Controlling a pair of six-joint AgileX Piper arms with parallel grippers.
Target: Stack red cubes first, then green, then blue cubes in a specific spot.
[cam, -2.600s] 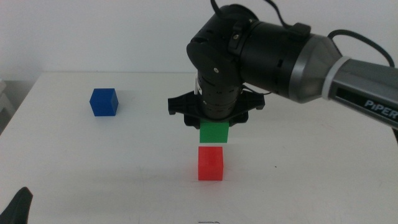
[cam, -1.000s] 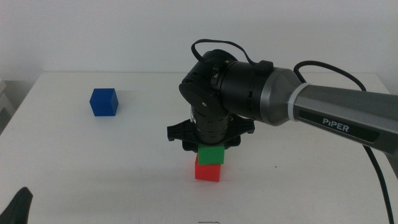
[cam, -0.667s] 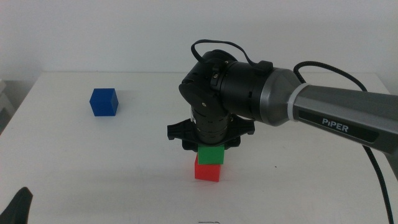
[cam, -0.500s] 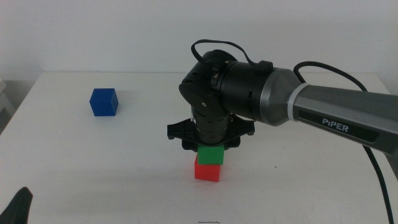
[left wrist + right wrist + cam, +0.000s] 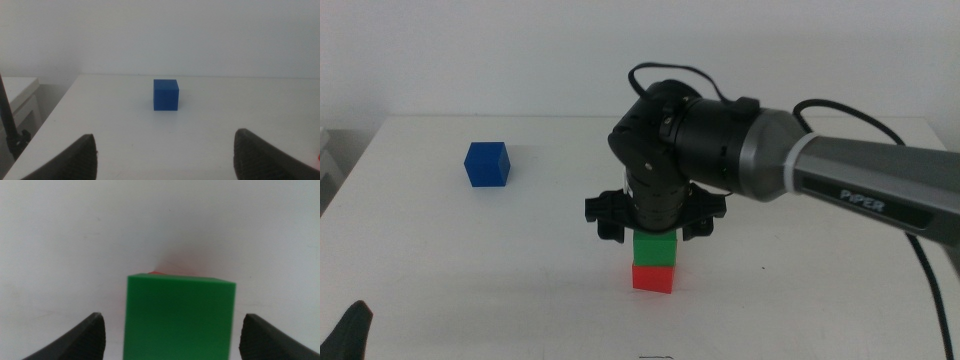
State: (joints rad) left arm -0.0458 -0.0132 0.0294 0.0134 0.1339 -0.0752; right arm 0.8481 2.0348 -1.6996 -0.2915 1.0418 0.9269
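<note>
Green cube (image 5: 653, 248) sits on red cube (image 5: 652, 277), mid-table. Right gripper (image 5: 652, 222) directly above, jaws apart, not clamping. Left gripper (image 5: 165, 155) waits near left, jaws apart; blue cube (image 5: 486, 164) far left.

only "piper" reads, in white on the right arm (image 5: 865, 185).

the centre of the frame is blocked by the right gripper (image 5: 653, 222), held with jaws spread directly over the green cube (image 5: 653, 247) stacked on the red cube (image 5: 652, 277). the blue cube (image 5: 486, 164) at upper left is ringed by bare table (image 5: 470, 260), and open room is left across the lower left.
</note>
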